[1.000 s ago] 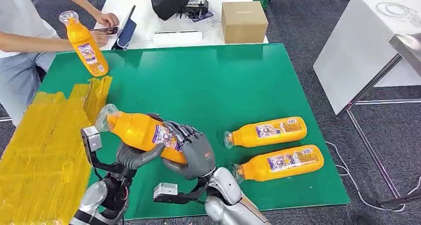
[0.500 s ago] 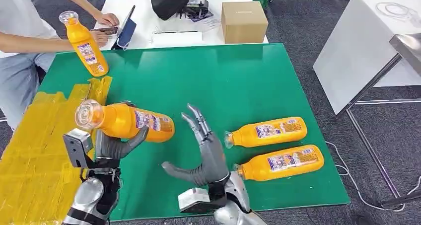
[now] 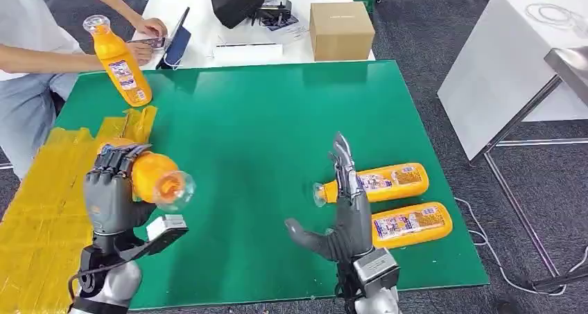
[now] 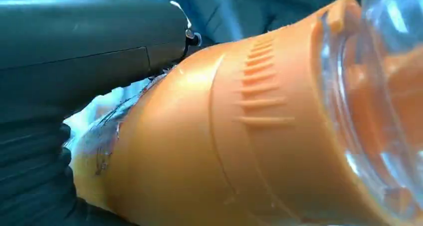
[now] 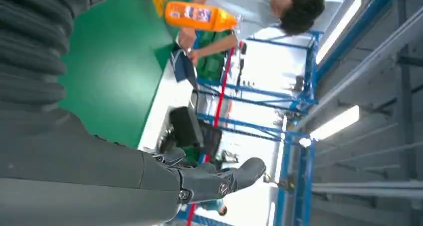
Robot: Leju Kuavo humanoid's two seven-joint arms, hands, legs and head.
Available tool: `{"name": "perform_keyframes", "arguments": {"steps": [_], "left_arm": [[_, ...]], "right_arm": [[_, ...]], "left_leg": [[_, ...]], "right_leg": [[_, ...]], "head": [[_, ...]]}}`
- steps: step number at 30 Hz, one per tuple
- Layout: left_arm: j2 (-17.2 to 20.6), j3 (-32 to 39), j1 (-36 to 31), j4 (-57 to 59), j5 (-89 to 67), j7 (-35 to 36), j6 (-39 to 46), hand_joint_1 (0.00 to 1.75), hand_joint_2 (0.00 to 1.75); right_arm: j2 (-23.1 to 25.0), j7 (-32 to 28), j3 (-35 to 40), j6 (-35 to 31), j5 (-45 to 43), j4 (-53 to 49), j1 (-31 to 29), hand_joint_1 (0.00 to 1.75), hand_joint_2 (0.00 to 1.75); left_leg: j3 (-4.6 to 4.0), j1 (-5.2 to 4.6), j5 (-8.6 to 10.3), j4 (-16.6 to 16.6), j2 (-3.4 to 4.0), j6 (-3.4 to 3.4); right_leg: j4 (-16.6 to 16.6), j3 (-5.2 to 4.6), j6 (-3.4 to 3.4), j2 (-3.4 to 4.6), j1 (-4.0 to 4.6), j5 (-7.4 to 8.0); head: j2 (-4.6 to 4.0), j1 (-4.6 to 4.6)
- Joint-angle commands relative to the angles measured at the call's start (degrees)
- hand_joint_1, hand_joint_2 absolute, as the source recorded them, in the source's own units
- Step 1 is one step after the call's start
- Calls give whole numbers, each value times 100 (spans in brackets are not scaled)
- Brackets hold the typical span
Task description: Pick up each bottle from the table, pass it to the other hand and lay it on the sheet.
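The bottle (image 3: pixel 148 175) upper left of center-bottom looks like smooth glossy orange plastic with a clear cap; green table mat (image 3: pixel 263 120) is slightly shiny, the yellow sheet (image 3: pixel 48 210) crinkly, the box (image 3: pixel 340 30) matt cardboard.

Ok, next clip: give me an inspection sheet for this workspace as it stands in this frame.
Surface: green mat on the table; yellow sheet at its left side.
Job's things: held bottle above the sheet's edge; two lying bottles on the mat; one standing bottle at the far left.
Clutter: cardboard box, black bag on the white table.
Hands: left hand grips the bottle; right hand open, fingers spread.
Cables: white cable on the floor.
Surroundings: person at far left.
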Motion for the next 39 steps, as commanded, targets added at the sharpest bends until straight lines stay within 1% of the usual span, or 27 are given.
{"name": "perform_keyframes", "arguments": {"steps": [1,5,6,12,14,15,16,17,18,19,20,21,22,24,25,27,29,31,32,33,34,35,36,39], "left_arm": [[481,101,-18,710,-2065,1018,11,175,175],[481,101,-18,710,-2065,1018,11,175,175],[481,101,-18,710,-2065,1018,11,175,175],[481,101,-18,710,-2065,1018,11,175,175],[668,-129,2,875,-2410,1318,11,175,175],[787,-279,-24,1057,-2537,1478,11,175,175],[1160,-633,-123,1226,-2537,1910,11,175,175],[1283,-798,-173,1337,-2537,2104,11,175,175],[1325,-1038,-267,1658,-2537,2412,11,175,175],[1240,-1059,-390,2082,-2537,2518,3,175,175],[1202,-1043,-451,2237,-2537,2566,-80,175,175],[940,-852,-595,2553,-2462,2725,-488,175,175],[812,-736,-694,2706,-2317,2805,-825,175,175],[690,-661,-945,2966,-2203,2921,-1325,175,175],[675,-660,-1066,3126,-2163,3039,-1588,175,175],[666,-637,-1261,3430,-2059,3164,-1921,175,175],[676,-622,-1355,3613,-1984,3207,-2096,175,175],[719,-622,-1443,3837,-1914,3266,-2318,175,175],[722,-603,-1456,3884,-1887,3280,-2350,175,175],[738,-581,-1490,3999,-1837,3307,-2432,175,175],[767,-578,-1545,4136,-1792,3343,-2513,175,175],[780,-578,-1553,4176,-1761,3345,-2493,175,175],[787,-556,-1560,4216,-1725,3340,-2501,175,175],[827,-550,-1608,4350,-1692,3353,-2578,175,175]], "right_arm": [[-178,191,-641,334,-196,-101,84,0,175],[-178,191,-641,334,-196,-101,84,0,175],[-178,191,-641,334,-196,-101,84,0,175],[-178,191,-641,334,-196,-101,84,0,175],[-162,257,-630,406,-238,-15,34,0,175],[-152,265,-640,413,-242,34,1,0,175],[-140,270,-639,426,-240,78,-36,0,175],[-135,271,-637,430,-239,88,-47,0,175],[-138,269,-630,442,-218,98,-60,0,175],[-132,281,-633,440,-179,101,-58,0,175],[-129,292,-636,437,-157,100,-54,0,175],[-96,347,-670,398,-63,76,-15,0,175],[-78,377,-696,378,-7,45,23,0,175],[-27,432,-765,367,136,-39,101,0,175],[-1,451,-791,345,239,-57,117,0,175],[42,474,-823,326,326,-71,114,0,175],[61,490,-831,323,362,-47,91,0,175],[81,512,-815,318,414,10,42,0,175],[86,515,-806,319,419,29,26,0,175],[96,521,-793,315,428,64,-4,0,175],[110,529,-780,310,440,111,-37,0,175],[118,532,-773,306,445,131,-51,0,175],[123,533,-767,306,447,147,-64,0,175],[134,541,-755,301,456,196,-103,0,175]], "left_leg": [[33,-1,-6,-11,4,2],[13,-1,-2,-6,2,1],[27,2,-8,-6,1,1],[15,0,-4,-4,3,2],[29,2,-9,-5,4,3],[14,-3,-1,-7,2,1],[23,0,-3,-9,5,1],[18,-3,-1,-9,3,1],[33,1,-3,-12,5,-1],[41,3,-7,-11,6,-1],[16,-3,3,-11,-5,0],[35,1,2,-18,-9,-1],[32,-2,3,-17,-13,1],[14,-1,5,-8,-17,1],[19,1,4,-7,-23,1],[8,1,5,-5,-14,1],[25,1,0,-5,-22,3],[18,0,3,-7,-13,1],[37,4,-4,-7,-15,2],[10,-2,3,-6,-3,0],[30,1,-3,-7,-4,1],[15,-2,1,-7,1,0],[31,-2,-2,-11,4,0],[22,-2,2,-10,4,0]], "right_leg": [[-12,34,-7,-4,2,-6],[-5,11,-4,-2,0,-2],[-8,28,-7,-7,4,-8],[-5,16,-3,-3,1,-4],[-9,32,-6,-5,5,-7],[-5,13,-3,-3,-1,-2],[-10,23,-5,-2,2,-3],[-6,17,-4,-1,-2,-2],[-11,33,-9,-4,3,-4],[-11,41,-12,-5,6,-7],[-6,15,-4,-10,-2,-2],[-16,37,-9,-17,4,-3],[-14,31,-6,-21,-1,-4],[-7,16,-3,-20,0,-2],[-9,25,-4,-28,2,-5],[-5,8,-2,-18,1,-1],[-9,30,-5,-31,3,-9],[-7,21,-4,-20,2,-4],[-13,45,-9,-27,7,-10],[-3,9,-3,-7,-1,-1],[-9,32,-7,-13,4,-7],[-5,14,-4,-2,0,-1],[-8,31,-7,-3,1,-4],[-6,23,-5,1,0,1]], "head": [[0,0],[0,-2],[0,0],[0,0],[0,0],[0,0],[0,0],[0,0],[0,0],[0,0],[0,0],[0,-2],[0,-4],[0,0],[0,-2],[0,0],[0,0],[0,0],[0,0],[0,-2],[0,2],[0,0],[0,-2],[0,0]]}}
